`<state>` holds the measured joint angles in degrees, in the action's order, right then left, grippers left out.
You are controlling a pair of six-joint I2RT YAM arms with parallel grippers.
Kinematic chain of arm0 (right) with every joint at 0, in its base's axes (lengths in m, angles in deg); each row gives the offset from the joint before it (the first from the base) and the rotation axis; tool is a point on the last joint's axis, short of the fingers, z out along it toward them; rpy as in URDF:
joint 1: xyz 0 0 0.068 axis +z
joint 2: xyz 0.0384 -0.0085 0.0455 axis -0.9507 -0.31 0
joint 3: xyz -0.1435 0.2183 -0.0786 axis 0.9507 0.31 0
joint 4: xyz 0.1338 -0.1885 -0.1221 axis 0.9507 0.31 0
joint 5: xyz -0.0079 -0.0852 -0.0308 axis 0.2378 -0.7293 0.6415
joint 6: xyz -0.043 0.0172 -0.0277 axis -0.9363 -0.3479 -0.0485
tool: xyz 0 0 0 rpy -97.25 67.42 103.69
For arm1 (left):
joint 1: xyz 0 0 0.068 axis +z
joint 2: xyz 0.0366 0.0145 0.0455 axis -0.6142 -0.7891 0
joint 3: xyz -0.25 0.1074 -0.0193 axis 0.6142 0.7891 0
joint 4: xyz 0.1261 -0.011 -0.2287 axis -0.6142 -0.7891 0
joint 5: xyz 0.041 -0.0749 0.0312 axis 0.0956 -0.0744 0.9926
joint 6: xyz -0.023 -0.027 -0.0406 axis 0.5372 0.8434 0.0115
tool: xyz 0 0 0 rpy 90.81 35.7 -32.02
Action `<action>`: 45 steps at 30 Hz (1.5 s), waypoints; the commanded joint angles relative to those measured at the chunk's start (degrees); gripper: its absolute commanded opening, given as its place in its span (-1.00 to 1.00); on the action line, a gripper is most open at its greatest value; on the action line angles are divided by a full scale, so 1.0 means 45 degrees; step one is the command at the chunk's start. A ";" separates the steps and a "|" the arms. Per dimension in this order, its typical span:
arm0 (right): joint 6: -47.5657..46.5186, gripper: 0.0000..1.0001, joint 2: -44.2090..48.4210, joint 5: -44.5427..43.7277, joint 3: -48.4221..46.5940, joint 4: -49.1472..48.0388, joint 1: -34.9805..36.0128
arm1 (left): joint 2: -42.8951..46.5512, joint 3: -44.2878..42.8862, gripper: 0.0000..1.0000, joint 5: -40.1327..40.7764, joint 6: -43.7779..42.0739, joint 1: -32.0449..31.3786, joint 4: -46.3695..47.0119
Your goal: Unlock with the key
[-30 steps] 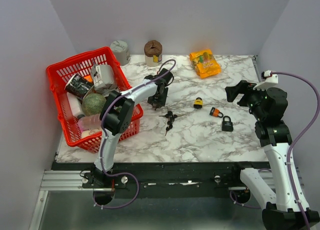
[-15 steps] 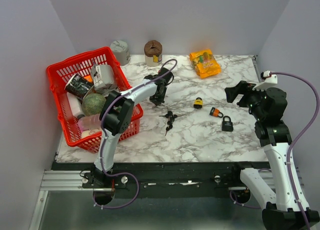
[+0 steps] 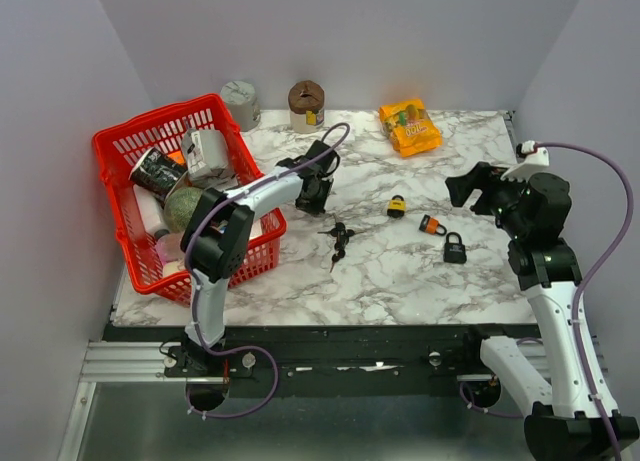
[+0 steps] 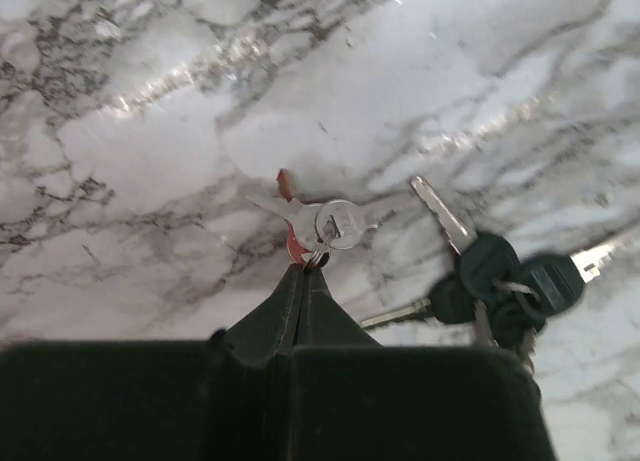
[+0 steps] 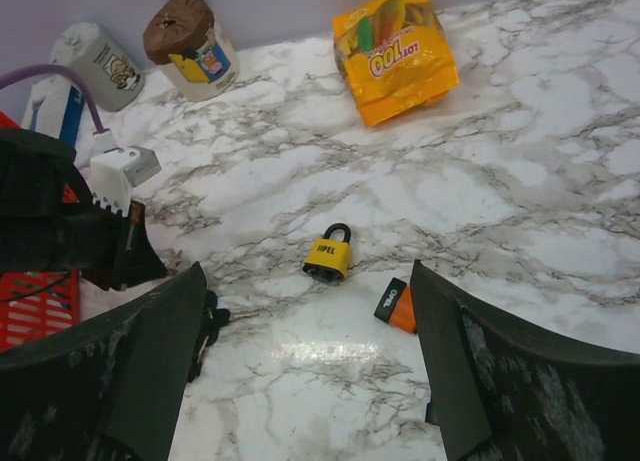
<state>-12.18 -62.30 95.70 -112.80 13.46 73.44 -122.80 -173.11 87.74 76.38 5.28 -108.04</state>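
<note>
Top view: a grey-veined white marble tabletop (image 3: 400, 276) sits between plain pale walls. On it lie three padlocks: one yellow (image 3: 397, 207), one orange (image 3: 432, 224), one black (image 3: 455, 249). There is also one bunch of black-headed keys (image 3: 338, 238), one orange snack packet (image 3: 409, 126), one brown-lidded jar (image 3: 307, 105) and one white tin (image 3: 240, 104). One red plastic basket (image 3: 118, 141) at the left edge holds a heap too jumbled to count. The left gripper (image 3: 318, 195) hangs just behind the bunch; the right gripper (image 3: 463, 187) is raised beside the padlocks.

Left wrist view: the left jaws are pressed together, pinching the wire ring of a small silver key (image 4: 328, 224). A red scrap behind it is hard to make out. Four dark key heads show alongside, partly cut off by the gripper body.

Right wrist view: the right fingers stand wide apart, holding nothing. The yellow padlock lies between them and the orange one is half hidden. The black one is almost out of sight.
</note>
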 commanded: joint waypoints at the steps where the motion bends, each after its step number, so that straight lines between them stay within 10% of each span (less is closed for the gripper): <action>1: -0.0325 0.72 -0.0279 0.1674 -0.0035 0.0193 -0.0020 | 0.2331 0.0993 -1.00 -0.2792 -0.0477 -0.0016 0.1433; 8: -0.1009 0.60 -0.1040 0.5931 -0.0698 -0.0120 0.0369 | 0.4032 0.1426 -1.00 -0.6991 -0.1043 -0.0017 0.1045; 21: -0.1967 0.50 -0.2720 0.6386 -0.1168 0.0505 0.3980 | 0.5164 0.0761 -1.00 -1.2032 -0.0848 -0.0055 -0.0771; 45: -0.1537 -0.05 -0.4733 0.7147 -0.1344 0.0056 0.6132 | 0.5869 0.0253 -1.00 -1.2464 -0.1747 -0.0778 -0.2159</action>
<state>-19.52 -83.24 125.54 -116.91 13.74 100.25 -98.28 -169.62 32.88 69.35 2.50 -118.03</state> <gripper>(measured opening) 0.475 0.006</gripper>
